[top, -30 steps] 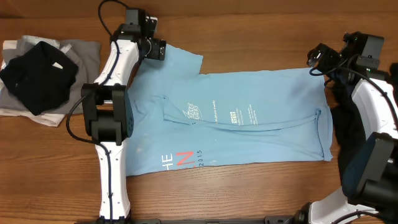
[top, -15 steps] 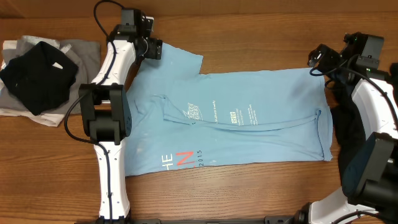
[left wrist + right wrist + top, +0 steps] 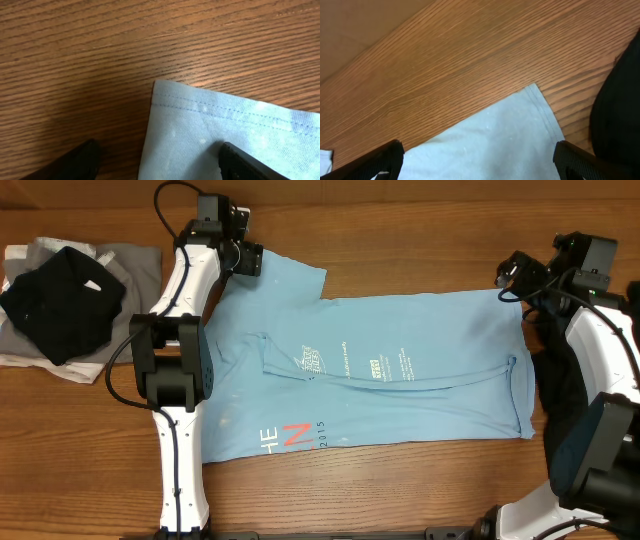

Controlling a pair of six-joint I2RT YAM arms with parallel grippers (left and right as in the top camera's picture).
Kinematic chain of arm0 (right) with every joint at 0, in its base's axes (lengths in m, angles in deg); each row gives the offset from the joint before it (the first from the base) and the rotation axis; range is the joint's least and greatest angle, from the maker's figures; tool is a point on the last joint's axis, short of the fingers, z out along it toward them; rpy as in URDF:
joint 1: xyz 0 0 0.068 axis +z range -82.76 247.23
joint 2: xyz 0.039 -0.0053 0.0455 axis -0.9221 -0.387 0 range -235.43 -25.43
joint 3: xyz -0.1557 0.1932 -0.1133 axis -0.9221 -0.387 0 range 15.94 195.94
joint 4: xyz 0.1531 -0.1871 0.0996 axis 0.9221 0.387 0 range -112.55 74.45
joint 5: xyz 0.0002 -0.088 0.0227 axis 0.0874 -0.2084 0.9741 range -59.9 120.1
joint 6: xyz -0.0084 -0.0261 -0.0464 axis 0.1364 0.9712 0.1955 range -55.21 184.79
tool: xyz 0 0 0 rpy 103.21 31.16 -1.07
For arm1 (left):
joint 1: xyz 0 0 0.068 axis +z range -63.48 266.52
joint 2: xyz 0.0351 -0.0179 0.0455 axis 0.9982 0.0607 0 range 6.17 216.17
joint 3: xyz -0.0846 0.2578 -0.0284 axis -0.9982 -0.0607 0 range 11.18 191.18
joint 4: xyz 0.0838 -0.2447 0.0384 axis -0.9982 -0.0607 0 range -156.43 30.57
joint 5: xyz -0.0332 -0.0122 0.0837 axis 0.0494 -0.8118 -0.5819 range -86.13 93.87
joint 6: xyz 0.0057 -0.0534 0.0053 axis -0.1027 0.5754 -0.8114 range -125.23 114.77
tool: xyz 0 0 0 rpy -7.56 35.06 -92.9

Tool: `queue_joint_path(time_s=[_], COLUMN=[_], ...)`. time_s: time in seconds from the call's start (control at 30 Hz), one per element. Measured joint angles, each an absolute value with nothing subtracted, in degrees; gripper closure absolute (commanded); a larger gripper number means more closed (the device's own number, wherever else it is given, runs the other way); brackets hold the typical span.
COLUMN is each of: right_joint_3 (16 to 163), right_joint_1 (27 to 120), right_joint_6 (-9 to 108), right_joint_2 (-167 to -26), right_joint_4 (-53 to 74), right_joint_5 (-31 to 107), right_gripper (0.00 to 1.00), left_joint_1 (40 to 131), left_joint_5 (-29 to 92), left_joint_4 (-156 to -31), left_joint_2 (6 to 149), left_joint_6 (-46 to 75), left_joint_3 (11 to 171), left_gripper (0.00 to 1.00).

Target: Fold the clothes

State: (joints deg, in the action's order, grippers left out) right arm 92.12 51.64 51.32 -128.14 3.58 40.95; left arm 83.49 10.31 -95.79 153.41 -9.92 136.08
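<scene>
The light blue T-shirt (image 3: 400,380) lies folded in half lengthwise across the middle of the frame, so folding looks to be at its next step: taking two corners along the upper edge. The left gripper (image 3: 248,258) is down at the sleeve corner (image 3: 200,125) at upper left and the right gripper (image 3: 512,275) hangs over the hem corner (image 3: 530,115) at upper right, each with jaws wide apart, the corner between them, nothing gripped. Next, I judge, the right must sink onto the cloth and both must pinch before lifting.
</scene>
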Motion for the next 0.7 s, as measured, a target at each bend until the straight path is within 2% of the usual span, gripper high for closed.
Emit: queue_joint_path(time_s=[0.17, 0.27, 0.47, 0.7], right_joint_3=[92.1, 92.1, 92.1, 92.1], right_joint_1=[51.6, 51.6, 51.6, 51.6], right_joint_6=[51.4, 51.7, 54.2, 55.1], right_joint_2=[-128.1, -128.1, -129.7, -138.2], right_joint_4=[2.4, 0.9, -0.6, -1.4], right_joint_5=[39.7, 38.3, 37.1, 36.7], right_gripper=[0.16, 0.19, 0.17, 0.15], left_joint_1=[83.5, 83.5, 83.5, 83.5], left_joint_5=[10.3, 10.3, 10.3, 10.3], left_joint_4=[-95.7, -95.6, -95.5, -95.1], left_joint_2=[153.5, 153.5, 153.6, 153.6], left_joint_6=[-9.7, -9.2, -8.5, -7.7], left_joint_3=[136.2, 136.2, 136.2, 136.2], left_gripper=[0.65, 0.7, 0.73, 0.81])
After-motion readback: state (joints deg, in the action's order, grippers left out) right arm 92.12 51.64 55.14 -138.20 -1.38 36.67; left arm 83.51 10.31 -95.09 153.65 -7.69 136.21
